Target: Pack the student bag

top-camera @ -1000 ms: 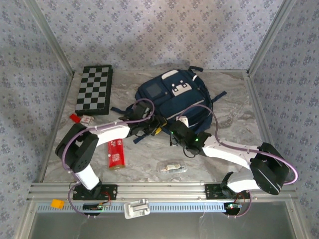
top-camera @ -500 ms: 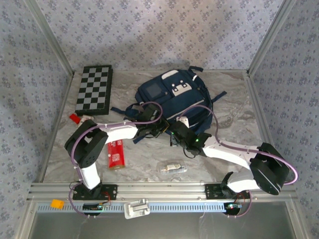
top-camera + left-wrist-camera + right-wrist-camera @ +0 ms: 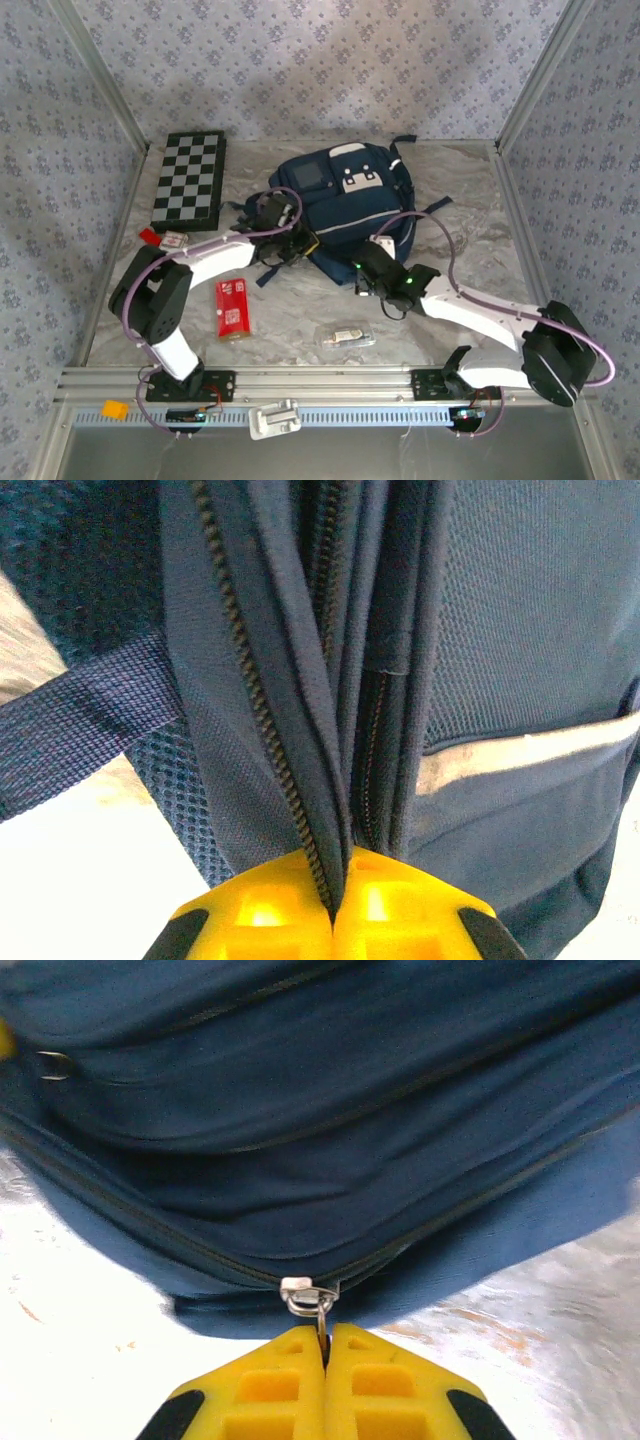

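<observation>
The student bag (image 3: 345, 195), navy with white panels, lies flat at the middle back of the table. My left gripper (image 3: 296, 243) is at the bag's near left edge. In the left wrist view its yellow fingertips (image 3: 335, 915) are shut on a fold of the bag's fabric (image 3: 300, 730) beside a zipper track. My right gripper (image 3: 363, 272) is at the bag's near edge. In the right wrist view it (image 3: 322, 1350) is shut on the metal zipper pull (image 3: 310, 1295) of the bag (image 3: 320, 1110).
A folded chessboard (image 3: 190, 180) lies at the back left. A red packet (image 3: 232, 308) and a small clear packet (image 3: 345, 337) lie near the front. A small red and white item (image 3: 168, 240) sits by the left wall. Metal frame posts border the table.
My left gripper has shut on the bag's fabric and drawn back to the left. The bag has shifted and turned, and my right gripper has moved right with the zipper pull.
</observation>
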{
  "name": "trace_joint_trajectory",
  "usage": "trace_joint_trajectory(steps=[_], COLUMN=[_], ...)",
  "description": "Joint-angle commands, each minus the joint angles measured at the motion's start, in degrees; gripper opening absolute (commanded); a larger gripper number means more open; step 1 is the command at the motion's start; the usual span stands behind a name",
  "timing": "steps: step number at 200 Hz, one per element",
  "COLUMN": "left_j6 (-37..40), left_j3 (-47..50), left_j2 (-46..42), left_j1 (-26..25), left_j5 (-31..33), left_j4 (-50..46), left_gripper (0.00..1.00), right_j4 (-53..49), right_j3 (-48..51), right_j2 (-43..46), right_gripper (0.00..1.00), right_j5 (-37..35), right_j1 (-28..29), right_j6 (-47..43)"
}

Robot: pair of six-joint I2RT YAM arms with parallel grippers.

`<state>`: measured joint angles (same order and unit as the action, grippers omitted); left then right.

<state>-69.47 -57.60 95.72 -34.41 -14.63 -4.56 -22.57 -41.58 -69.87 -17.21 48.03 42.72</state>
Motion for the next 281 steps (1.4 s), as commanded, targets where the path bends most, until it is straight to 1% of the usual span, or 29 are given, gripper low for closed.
trace_joint_trajectory(steps=[1,15,38,67,81,91,105,120,135,153,179,206,225,243,262,281], left_j6=[6.36,8.35,12.45,16.47,17.98,18.63,18.89,17.69,15.42,11.06,3.11,-3.28,-6.01,-6.51,-6.33,-7.08], left_j3=[-1.37,-2.51,-7.82,-13.52,-15.03,-14.99,-12.79,-8.58,-3.78,0.57,3.75,3.75,2.37,0.36,-2.00,-1.87], left_j2=[-2.68,-1.94,1.66,5.52,6.06,5.52,3.26,-0.64,-5.53,-10.12,-12.36,-10.79,-7.94,-4.92,-1.99,-0.42], left_j1=[5.26,6.71,9.27,11.29,12.27,12.89,13.73,13.77,12.44,9.55,4.02,-1.33,-2.59,-2.72,-3.03,-3.51], left_j5=[1.55,0.60,-3.01,-4.23,-5.05,-5.27,-5.83,-6.20,-4.49,-1.60,1.03,5.07,5.67,6.31,6.76,8.02], left_j4=[-1.47,-1.33,-3.57,-5.31,-6.59,-7.93,-8.62,-8.62,-8.67,-9.03,-7.62,-6.95,-6.99,-7.11,-9.04,-9.24], left_gripper=[0.00,0.00,0.00,0.00,0.00,0.06,0.11,0.24,0.35,0.43,0.50,0.56,0.57,0.55,0.47,0.37], right_j4=[-11.24,-10.68,-7.86,1.46,3.64,3.24,1.08,0.92,2.11,3.67,4.32,4.47,4.81,5.23,5.55,5.51], right_j3=[2.38,1.51,-1.90,-7.94,-11.09,-12.93,-14.35,-13.91,-12.78,-11.90,-12.14,-12.22,-12.21,-12.20,-12.21,-12.27], right_j2=[2.74,2.42,-0.14,-7.01,-10.91,-12.88,-14.54,-14.79,-14.88,-15.31,-16.26,-16.82,-16.91,-17.18,-17.35,-17.62], right_gripper=[0.00,0.00,0.00,0.00,0.00,0.00,0.00,0.00,0.00,0.00,0.00,0.00,0.00,0.00,0.00,0.00], right_j5=[0.05,0.39,4.65,12.93,13.90,12.78,9.83,8.78,9.34,9.99,9.85,9.85,9.68,9.53,9.33,8.78], right_j1=[-2.29,-2.85,-0.09,4.40,5.14,5.12,5.10,5.10,5.14,5.23,5.23,5.28,5.40,5.45,5.57,5.55], right_j6=[1.56,-0.91,-4.00,-4.66,-4.40,-4.25,-3.62,-3.44,-3.43,-2.93,-2.42,-2.46,-2.39,-2.33,-2.31,-2.37])
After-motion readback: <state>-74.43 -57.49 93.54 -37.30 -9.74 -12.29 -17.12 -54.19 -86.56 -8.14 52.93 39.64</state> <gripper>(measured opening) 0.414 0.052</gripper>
